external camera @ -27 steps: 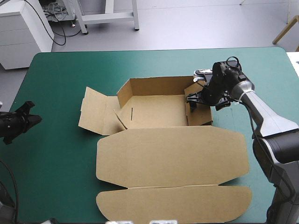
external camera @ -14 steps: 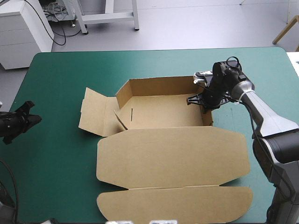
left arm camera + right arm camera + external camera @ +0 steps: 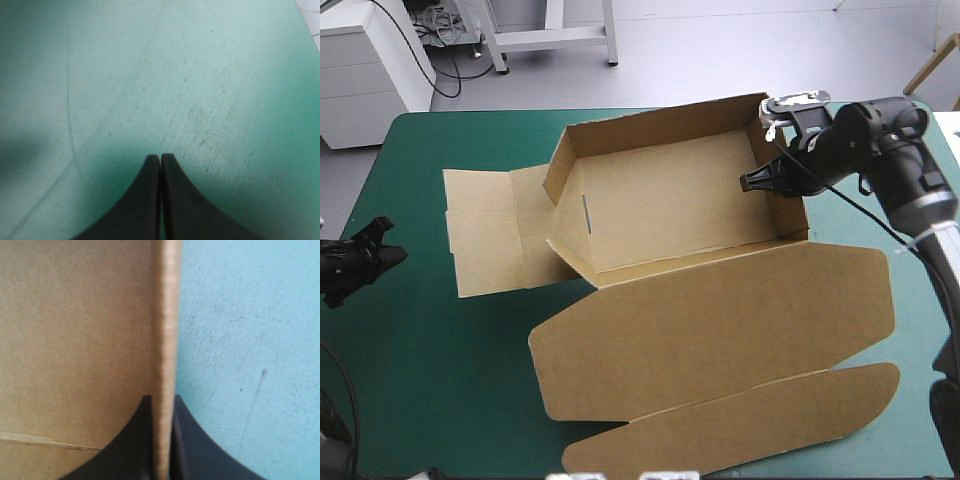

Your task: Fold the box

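The brown box (image 3: 670,210) is an open tray with its far and side walls raised. Its wide lid panel (image 3: 720,320) and front flap (image 3: 740,420) spread toward the table's front edge. A flat side flap (image 3: 485,230) lies to the tray's left. My right gripper (image 3: 760,182) is shut on the tray's right wall, one finger inside and one outside. In the right wrist view the wall's edge (image 3: 167,315) runs up between the fingers of that gripper (image 3: 161,400). My left gripper (image 3: 390,250) is shut and holds nothing, near the table's left edge; in its own view the left gripper (image 3: 160,157) points at bare cover.
The teal-green cover (image 3: 450,340) shows between my left gripper and the box's left flap. The box's front flap reaches almost to the table's front edge. My right arm comes in over the table's right edge.
My right gripper has shut on the box's right wall and drawn it up and toward the far right. The whole box has turned and shifted with it. The left arm has not moved.
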